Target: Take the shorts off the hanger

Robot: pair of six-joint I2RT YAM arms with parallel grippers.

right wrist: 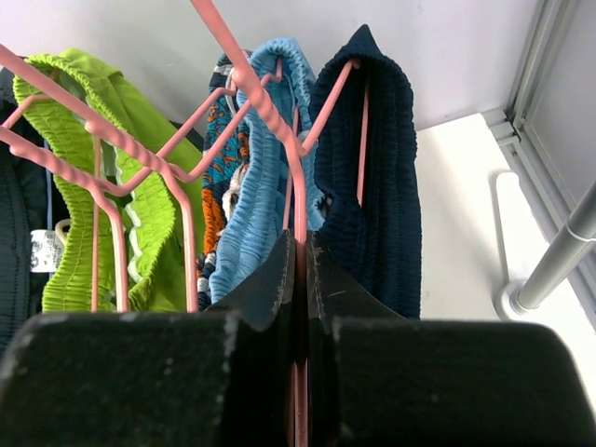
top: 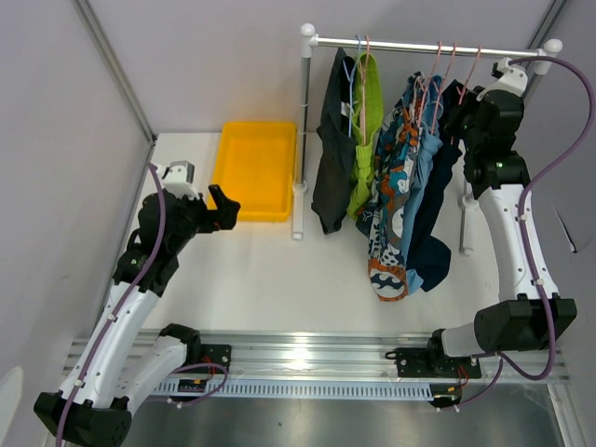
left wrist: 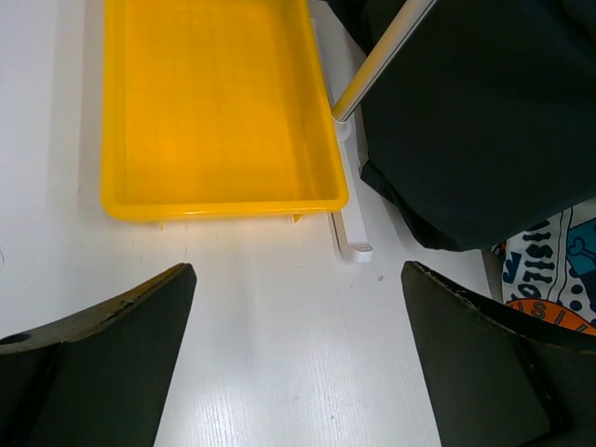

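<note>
**Right gripper clamped on a hanger; all five shorts on the rail**

The right gripper point(right wrist: 300, 270) was raised to the right end of the rail point(top: 410, 44), which ran along the far edge of the table point(top: 279, 279). Its jaws were pinched shut on the wire of a pink hanger point(right wrist: 300, 200). That wire rose between the light blue shorts point(right wrist: 256, 214) and the navy shorts point(right wrist: 386, 186). Which pair the wire carried could not be told.

Five pairs hung side by side from the rail. The charcoal-black shorts point(top: 332, 158) were at the left end, with the lime green shorts point(right wrist: 149, 186) next to them. The patterned shorts point(top: 391, 233) came next and drooped lowest. The light blue pair followed, and the navy pair hung nearest the right post.

The left gripper point(top: 224, 207) hung above the left side of the table with its jaws spread wide, holding nothing. It was just beside the near edge of the yellow tray point(left wrist: 223, 203), which sat at the far left, beside the rack's left post.
</note>
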